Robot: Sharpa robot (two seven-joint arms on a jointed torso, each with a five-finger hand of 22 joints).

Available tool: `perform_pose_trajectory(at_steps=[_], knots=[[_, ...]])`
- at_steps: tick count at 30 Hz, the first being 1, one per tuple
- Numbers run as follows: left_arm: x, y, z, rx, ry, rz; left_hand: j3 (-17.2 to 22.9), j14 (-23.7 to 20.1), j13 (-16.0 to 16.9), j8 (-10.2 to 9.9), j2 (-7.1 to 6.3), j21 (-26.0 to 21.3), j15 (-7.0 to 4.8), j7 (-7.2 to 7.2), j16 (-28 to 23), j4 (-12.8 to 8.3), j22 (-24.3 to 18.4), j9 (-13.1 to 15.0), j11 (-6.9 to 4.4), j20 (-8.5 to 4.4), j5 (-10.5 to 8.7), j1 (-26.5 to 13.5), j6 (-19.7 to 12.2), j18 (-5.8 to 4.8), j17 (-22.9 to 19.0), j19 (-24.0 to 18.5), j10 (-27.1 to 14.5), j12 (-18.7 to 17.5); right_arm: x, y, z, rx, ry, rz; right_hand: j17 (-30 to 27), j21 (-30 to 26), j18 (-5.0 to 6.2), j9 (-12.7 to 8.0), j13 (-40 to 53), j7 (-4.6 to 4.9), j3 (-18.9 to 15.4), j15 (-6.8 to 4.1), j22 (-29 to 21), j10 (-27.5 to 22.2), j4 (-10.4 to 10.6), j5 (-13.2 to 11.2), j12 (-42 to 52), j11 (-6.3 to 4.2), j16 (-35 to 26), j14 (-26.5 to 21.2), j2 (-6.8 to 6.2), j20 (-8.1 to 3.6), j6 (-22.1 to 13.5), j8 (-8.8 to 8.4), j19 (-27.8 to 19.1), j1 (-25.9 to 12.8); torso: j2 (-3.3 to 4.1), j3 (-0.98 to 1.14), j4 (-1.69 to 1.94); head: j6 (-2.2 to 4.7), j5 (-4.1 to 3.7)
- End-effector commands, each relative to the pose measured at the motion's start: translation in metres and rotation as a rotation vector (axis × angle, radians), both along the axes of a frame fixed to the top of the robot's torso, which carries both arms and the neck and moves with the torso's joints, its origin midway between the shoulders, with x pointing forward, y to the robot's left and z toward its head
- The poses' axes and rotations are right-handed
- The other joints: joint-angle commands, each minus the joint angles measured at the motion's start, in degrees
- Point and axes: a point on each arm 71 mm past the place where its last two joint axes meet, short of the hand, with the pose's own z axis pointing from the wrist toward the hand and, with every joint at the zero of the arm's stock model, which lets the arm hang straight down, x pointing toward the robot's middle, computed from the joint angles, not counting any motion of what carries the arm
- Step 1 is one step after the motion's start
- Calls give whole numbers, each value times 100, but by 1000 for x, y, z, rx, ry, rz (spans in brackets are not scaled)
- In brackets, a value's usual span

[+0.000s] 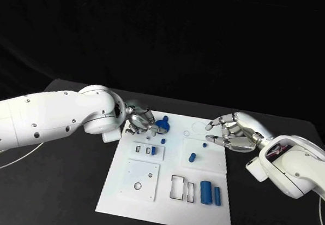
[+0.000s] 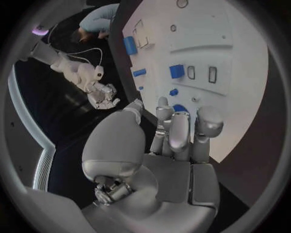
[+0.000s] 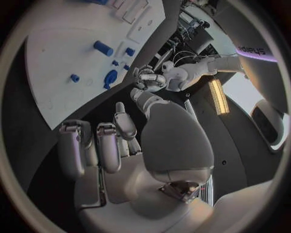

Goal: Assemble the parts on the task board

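Note:
The white task board (image 1: 166,203) lies in the middle of the table. My left hand (image 1: 140,121) is at its far left corner, fingertips (image 2: 180,127) hovering above a dark blue part (image 1: 164,125) (image 2: 179,108) standing on the board; it does not grip the part. My right hand (image 1: 233,133) hovers over the far right corner with its fingers (image 3: 106,145) curled in and nothing in them. A small blue part (image 1: 205,146) lies just in front of it. A blue cylinder (image 1: 191,157) lies mid-board, and two larger blue cylinders (image 1: 211,194) lie near the right edge.
A blue piece (image 1: 149,150) (image 2: 176,71) sits in a slotted panel on the board's left side. A tiny blue part (image 1: 163,140) lies near the left hand. A white panel with a round hole (image 1: 140,180) and rectangular outlines (image 1: 177,186) occupy the near half.

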Motion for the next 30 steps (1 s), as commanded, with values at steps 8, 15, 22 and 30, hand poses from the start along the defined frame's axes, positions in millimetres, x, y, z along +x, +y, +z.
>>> perform_pose_trajectory(at_steps=[8,15,22,30], knots=[[5,-10,-4,233,11,-13,-156,16,53,281,60,62,-74,-64,-26,4,64,325,-44,-22,10,-27,-74,-99,16,-25,-44,80,3,-3,2,24,-8,-15,763,-46,39,-1,-37,5,-24,-21,960,-65,4,-22,-61,8,-27,428,-8,-16,-74,-5,62,-7,-6,4,8,-46,-2],[5,-19,-6,279,2,-42,-205,16,-2,314,89,73,-74,-59,-31,6,83,397,-40,-26,10,-49,-138,-102,18,-23,-87,37,5,-6,1,18,-10,-32,758,-50,40,-1,-36,6,-24,-21,958,-64,5,-22,-60,9,-29,427,-7,-16,-77,-6,60,-8,-1,-1,10,-80,-2],[4,-26,-10,308,15,-72,-243,16,-32,325,89,77,-70,-53,-36,-1,90,441,-35,-26,25,-46,-186,-103,17,-26,-114,13,7,-7,1,16,-15,-42,713,-90,51,-2,-152,11,-24,-17,929,-165,18,-8,-160,14,-50,415,5,-14,-100,-9,32,-13,10,-1,-4,-102,-3],[4,-29,-12,325,28,-84,-258,15,-56,337,99,82,-67,-49,-40,-1,100,479,-32,-25,45,-6,-215,-104,17,-27,-137,-7,8,-8,1,16,-20,-50,692,-80,48,-1,-225,14,-18,-15,938,-228,22,6,-226,16,-60,410,16,-13,-112,-6,41,-7,0,4,-9,-142,0]])
